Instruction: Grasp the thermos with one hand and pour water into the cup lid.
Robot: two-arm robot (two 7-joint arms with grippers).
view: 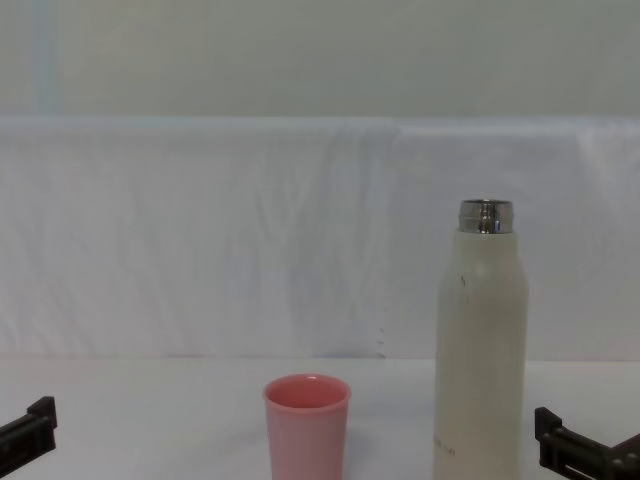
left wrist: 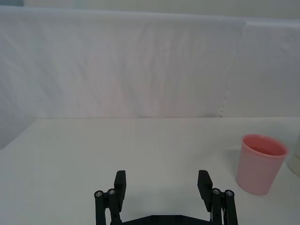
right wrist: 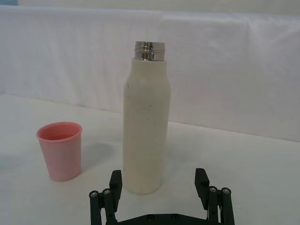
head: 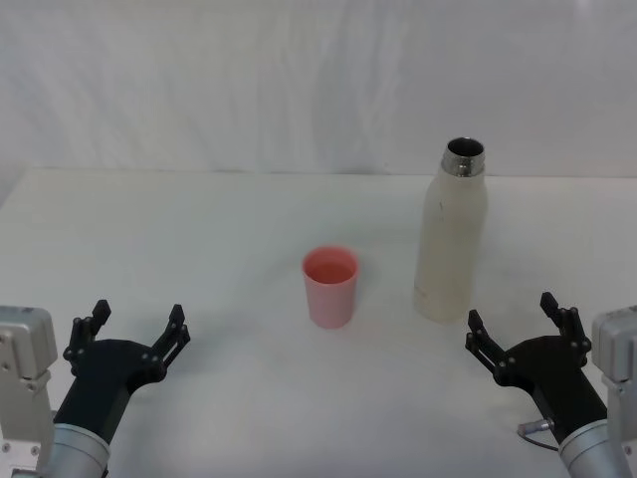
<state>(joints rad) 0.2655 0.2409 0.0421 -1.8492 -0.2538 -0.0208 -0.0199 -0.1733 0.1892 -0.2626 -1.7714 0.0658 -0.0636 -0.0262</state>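
Observation:
The cream-white thermos stands upright on the white table, its steel neck uncapped. The pink cup lid stands upright to its left, a short gap apart. My right gripper is open near the table's front right, just in front of the thermos and not touching it. My left gripper is open at the front left, well to the left of the cup lid, with nothing between its fingers.
A white cloth backdrop hangs behind the table's far edge. The white tabletop stretches bare to the left and behind the two objects.

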